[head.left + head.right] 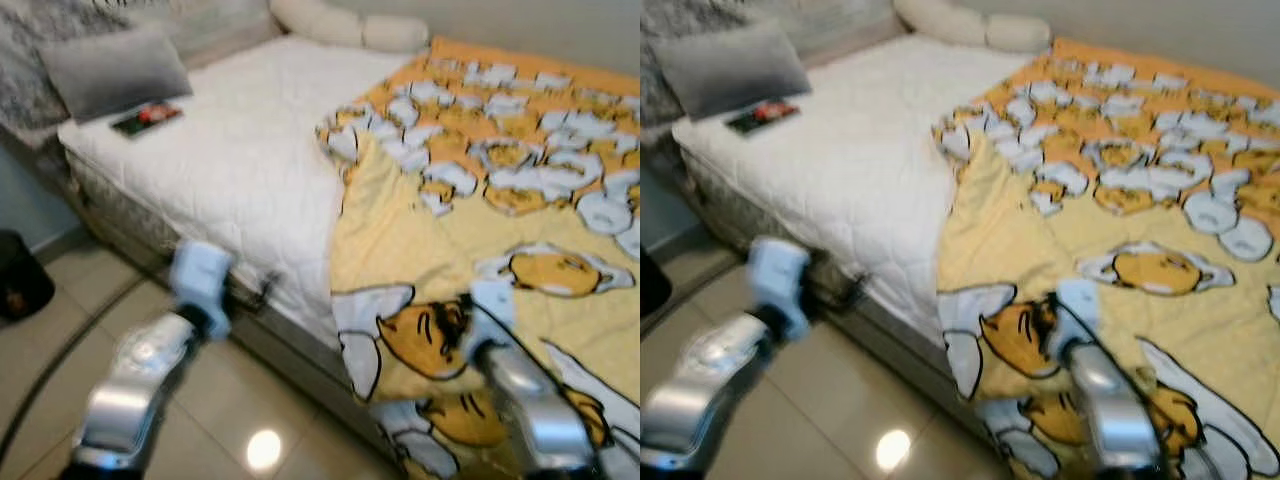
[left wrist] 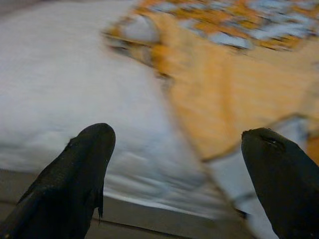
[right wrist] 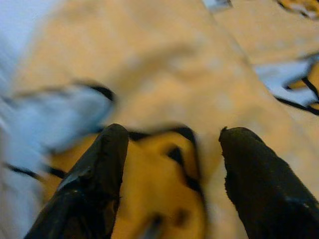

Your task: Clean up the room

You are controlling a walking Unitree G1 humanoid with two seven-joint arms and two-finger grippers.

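Bed-making looks to be the step: both grippers, left gripper (image 2: 174, 164) and right gripper (image 3: 172, 164), fingers apart, reach toward the yellow blanket (image 1: 480, 230) bunched at frame right, which next needs gripping at its folded edge and drawing over the bare white mattress (image 1: 240, 150)

Bare mattress (image 1: 230, 150) open; blanket (image 1: 500, 230) covers the rest.

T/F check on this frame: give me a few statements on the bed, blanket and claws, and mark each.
1. The yellow cartoon blanket covers only part of the bed. True.
2. A small dark item lies on the white mattress near the grey pillow. True.
3. The right claw is shut on the blanket. False: it is open over the blanket.
4. The left claw holds the pillow. False: it is open and empty.
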